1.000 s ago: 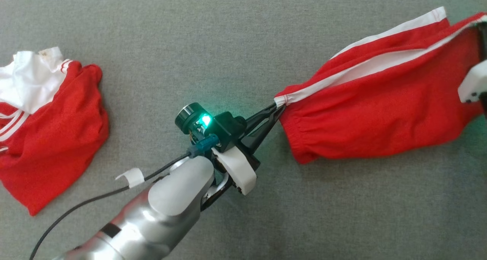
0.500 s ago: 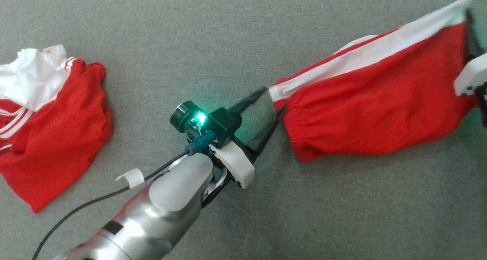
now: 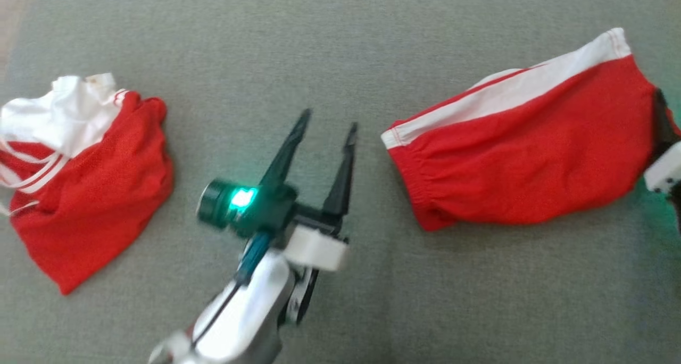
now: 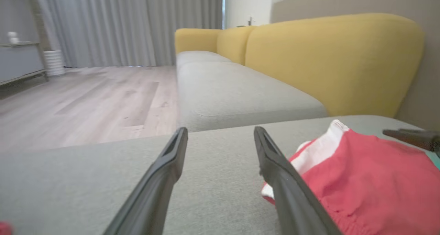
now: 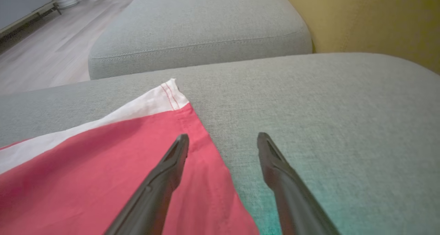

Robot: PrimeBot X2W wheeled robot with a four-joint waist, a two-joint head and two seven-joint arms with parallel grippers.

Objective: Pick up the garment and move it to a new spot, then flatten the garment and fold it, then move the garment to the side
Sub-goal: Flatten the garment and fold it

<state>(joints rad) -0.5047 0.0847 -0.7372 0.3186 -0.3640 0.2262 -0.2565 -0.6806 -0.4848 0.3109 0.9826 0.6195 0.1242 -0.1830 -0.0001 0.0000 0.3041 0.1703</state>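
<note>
A pair of red shorts with a white side stripe [image 3: 526, 156] lies spread on the grey cushion [image 3: 330, 50], at the right in the head view. My left gripper [image 3: 327, 120] stands open, clear of the shorts' waistband corner and a little to its left; the shorts [image 4: 364, 180] lie just right of its right finger [image 4: 275, 166]. My right gripper [image 5: 221, 140] is open over the shorts' [image 5: 103, 180] far hem; its left finger [image 5: 172, 159] hangs above the red cloth, its right finger over bare cushion. Its finger and white mount [image 3: 662, 159] show at the right edge.
A second crumpled red and white garment [image 3: 90, 193] lies at the left of the cushion. A yellow sofa back [image 4: 330, 59] and more grey seat cushions [image 4: 233, 90] lie beyond, with wooden floor [image 4: 86, 101] and curtains at the left.
My left gripper let go of the waistband corner, opened and swung away to the left. My right gripper released the far hem, and the shorts settled flat. The camera shifted slightly.
</note>
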